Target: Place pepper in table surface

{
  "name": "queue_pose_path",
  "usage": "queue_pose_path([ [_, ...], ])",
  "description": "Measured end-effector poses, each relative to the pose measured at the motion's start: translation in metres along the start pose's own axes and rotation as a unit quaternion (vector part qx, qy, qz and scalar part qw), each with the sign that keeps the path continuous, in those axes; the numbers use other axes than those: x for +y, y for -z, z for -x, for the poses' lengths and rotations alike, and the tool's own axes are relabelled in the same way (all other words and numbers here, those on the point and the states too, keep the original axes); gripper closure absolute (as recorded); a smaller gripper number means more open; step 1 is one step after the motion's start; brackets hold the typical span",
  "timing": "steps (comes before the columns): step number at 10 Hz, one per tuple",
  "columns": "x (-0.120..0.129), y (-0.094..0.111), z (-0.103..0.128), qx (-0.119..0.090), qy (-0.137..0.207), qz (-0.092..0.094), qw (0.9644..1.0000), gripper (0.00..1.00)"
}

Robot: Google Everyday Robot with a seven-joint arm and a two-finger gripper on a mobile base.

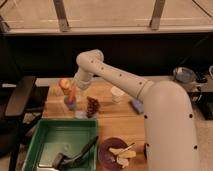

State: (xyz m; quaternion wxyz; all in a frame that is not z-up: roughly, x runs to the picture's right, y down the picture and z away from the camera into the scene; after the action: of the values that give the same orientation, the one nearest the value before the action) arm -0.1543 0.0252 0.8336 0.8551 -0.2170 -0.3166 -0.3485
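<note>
- The arm reaches from the right across to the left rear part of the desk point(117, 124), a light-brown wooden plank top.
- The hand point(74, 89) hangs at the arm's end, just right of a round peach-coloured apple point(64, 83).
- The hand is part open near the pepper's upper end.
- The pepper is slim and orange-red and stands nearly upright.
- The pepper's lower end sits in a small blue item point(70, 105) on the desk.
- A dark red grape bunch point(92, 106) lies just right of the blue item.
- A white cup point(117, 94) stands further right, with a blue block point(136, 105) beyond it.
- A green tray point(35, 146) occupies the front left of the desk and holds a dark utensil point(80, 154).
- A dark plate point(106, 150) with pale pieces on it sits just right of the tray.
</note>
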Motion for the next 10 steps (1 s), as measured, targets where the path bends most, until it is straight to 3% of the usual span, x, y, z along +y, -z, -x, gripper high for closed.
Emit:
queue_pose_path([
  [2, -0.007, -0.006, -0.005, 0.005, 0.005, -0.012, 0.9999, 0.35],
  [5, -0.037, -0.029, -0.017, 0.022, 0.034, -0.015, 0.9991, 0.35],
  [10, -0.055, -0.045, -0.031, 0.016, 0.053, -0.038, 0.9978, 0.35],
])
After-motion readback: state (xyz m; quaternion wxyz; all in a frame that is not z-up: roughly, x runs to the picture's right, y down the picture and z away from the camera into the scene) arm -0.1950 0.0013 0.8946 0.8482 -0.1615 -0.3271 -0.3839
